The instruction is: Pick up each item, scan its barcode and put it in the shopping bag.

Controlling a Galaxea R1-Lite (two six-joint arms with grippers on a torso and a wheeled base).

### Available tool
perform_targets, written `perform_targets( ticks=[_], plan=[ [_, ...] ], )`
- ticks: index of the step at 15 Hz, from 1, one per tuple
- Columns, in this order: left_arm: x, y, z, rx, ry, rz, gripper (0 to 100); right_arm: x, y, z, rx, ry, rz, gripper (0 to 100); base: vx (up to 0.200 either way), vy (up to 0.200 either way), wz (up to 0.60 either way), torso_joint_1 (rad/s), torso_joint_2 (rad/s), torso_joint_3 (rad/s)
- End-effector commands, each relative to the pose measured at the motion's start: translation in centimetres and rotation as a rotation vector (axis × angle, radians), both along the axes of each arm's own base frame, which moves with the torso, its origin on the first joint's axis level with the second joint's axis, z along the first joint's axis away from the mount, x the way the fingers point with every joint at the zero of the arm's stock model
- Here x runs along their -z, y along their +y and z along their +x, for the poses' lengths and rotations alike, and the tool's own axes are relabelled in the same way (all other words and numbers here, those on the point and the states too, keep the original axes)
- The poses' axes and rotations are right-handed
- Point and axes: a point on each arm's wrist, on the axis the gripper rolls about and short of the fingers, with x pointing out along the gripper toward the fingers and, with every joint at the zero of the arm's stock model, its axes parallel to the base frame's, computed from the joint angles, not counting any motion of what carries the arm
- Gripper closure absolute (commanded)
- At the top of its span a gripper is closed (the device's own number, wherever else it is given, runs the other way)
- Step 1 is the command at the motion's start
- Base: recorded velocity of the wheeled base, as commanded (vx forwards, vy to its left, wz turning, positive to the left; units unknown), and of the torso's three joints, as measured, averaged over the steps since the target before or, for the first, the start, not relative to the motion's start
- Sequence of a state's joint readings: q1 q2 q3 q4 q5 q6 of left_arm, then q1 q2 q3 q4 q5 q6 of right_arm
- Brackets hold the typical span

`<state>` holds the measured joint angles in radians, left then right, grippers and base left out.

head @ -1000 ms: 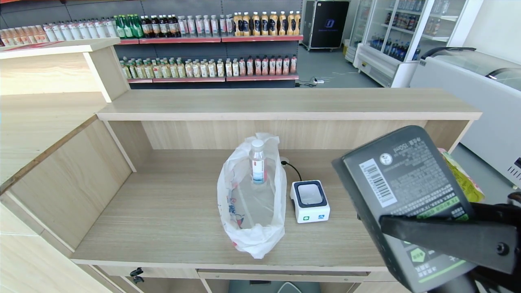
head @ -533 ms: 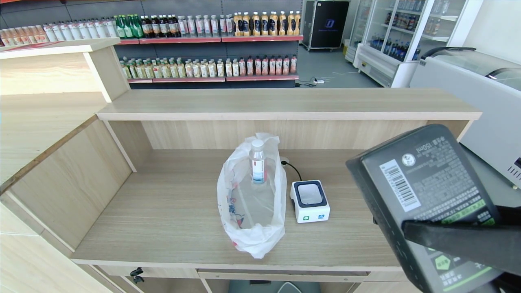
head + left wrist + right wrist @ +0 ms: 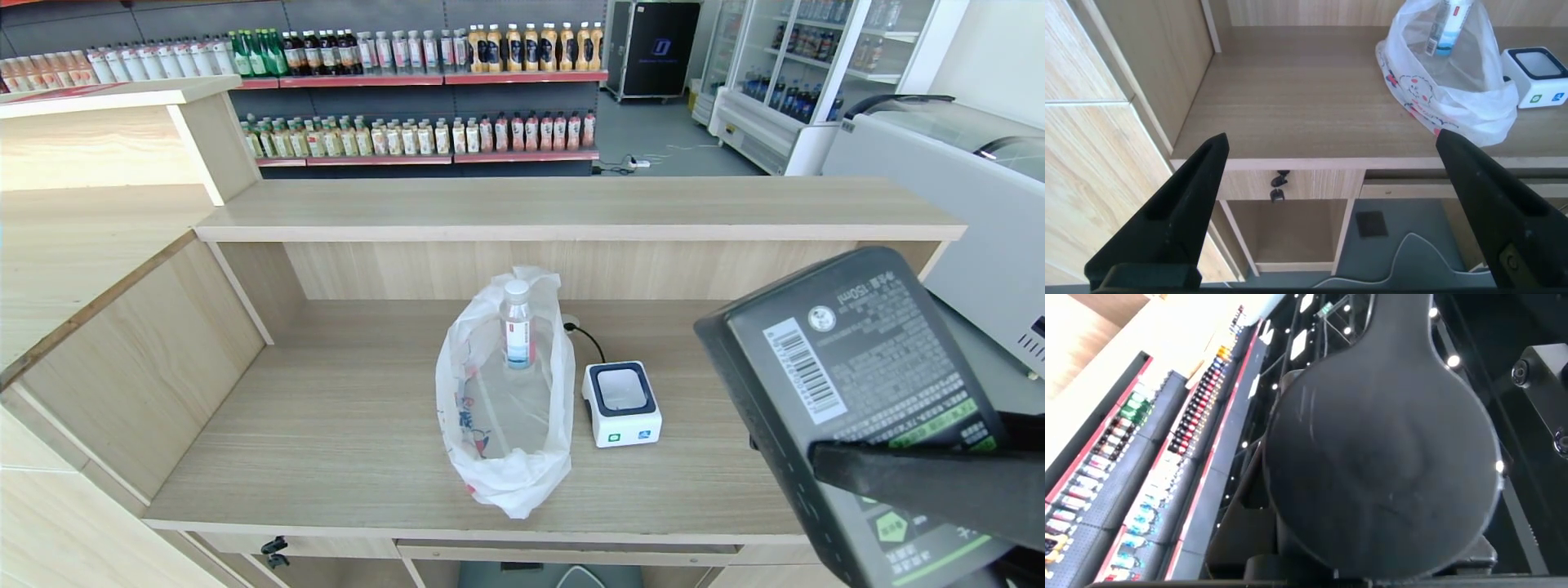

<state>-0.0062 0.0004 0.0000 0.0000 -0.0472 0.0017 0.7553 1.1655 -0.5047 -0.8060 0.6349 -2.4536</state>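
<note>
Clamping the black bottle (image 3: 849, 384), the right gripper (image 3: 918, 490) sits farther right than a second ago and barely moves now, barcode facing up, well apart from the scanner (image 3: 621, 404) beside the shopping bag (image 3: 490, 457), so scanning looks still undone.

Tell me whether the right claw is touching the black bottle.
Touching. In the head view the right claw lies flat across the label side of the black bottle, holding it aloft.

Bright, even daylight is falling on everything, and the wooden counter (image 3: 98, 147) is washing out to near white far from the fingers (image 3: 922, 486) of the right gripper (image 3: 841, 474). Just above them the black package (image 3: 849, 367) is looking dull and dark. Small lamps (image 3: 1454, 361) are glaring around it.
</note>
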Motion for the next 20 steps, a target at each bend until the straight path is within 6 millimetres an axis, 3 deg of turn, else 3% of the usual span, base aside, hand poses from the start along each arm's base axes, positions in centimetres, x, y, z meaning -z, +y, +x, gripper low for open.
perform_targets(
  ticks=[1, 4, 6, 8, 12, 17, 19, 20],
  plan=[
    [0.0, 0.0, 0.0, 0.000, 0.001, 0.000, 0, 0.1, -0.1, -0.1, -0.001, 0.004, -0.006, 100, 0.000, 0.000, 0.00, 0.000, 0.00, 0.000],
    [0.0, 0.0, 0.0, 0.000, 0.001, 0.000, 0, -0.1, -0.2, -0.2, 0.002, 0.019, -0.005, 100, 0.000, 0.000, 0.00, 0.000, 0.00, 0.000],
    [0.0, 0.0, 0.0, 0.000, 0.001, 0.000, 0, -2.0, -1.6, 1.6, 0.163, 0.369, 0.165, 100, 0.000, 0.000, 0.00, 0.000, 0.00, 0.000],
    [0.0, 0.0, 0.0, 0.000, 0.001, 0.000, 0, -1.8, -3.8, 2.7, 0.360, 0.831, 0.407, 100, 0.000, 0.000, 0.00, 0.000, 0.00, 0.000],
    [0.0, 0.0, 0.0, 0.000, 0.001, 0.000, 0, -2.8, -8.4, 1.1, 0.527, 1.471, 0.871, 100, 0.000, 0.000, 0.00, 0.000, 0.00, 0.000],
    [0.0, 0.0, 0.0, 0.000, 0.001, 0.000, 0, -2.1, -11.1, -0.4, 0.513, 1.713, 1.370, 100, 0.000, 0.000, 0.00, 0.000, 0.00, 0.000],
    [0.0, 0.0, 0.0, 0.000, 0.001, 0.000, 0, -2.4, -11.2, -0.3, 0.516, 1.724, 1.388, 100, 0.000, 0.000, 0.00, 0.000, 0.00, 0.000],
    [0.0, 0.0, 0.0, 0.000, 0.001, 0.000, 0, -2.4, -11.1, 0.1, 0.483, 1.812, 1.435, 100, 0.000, 0.000, 0.60, 0.002, 0.00, -0.002]
  ],
)
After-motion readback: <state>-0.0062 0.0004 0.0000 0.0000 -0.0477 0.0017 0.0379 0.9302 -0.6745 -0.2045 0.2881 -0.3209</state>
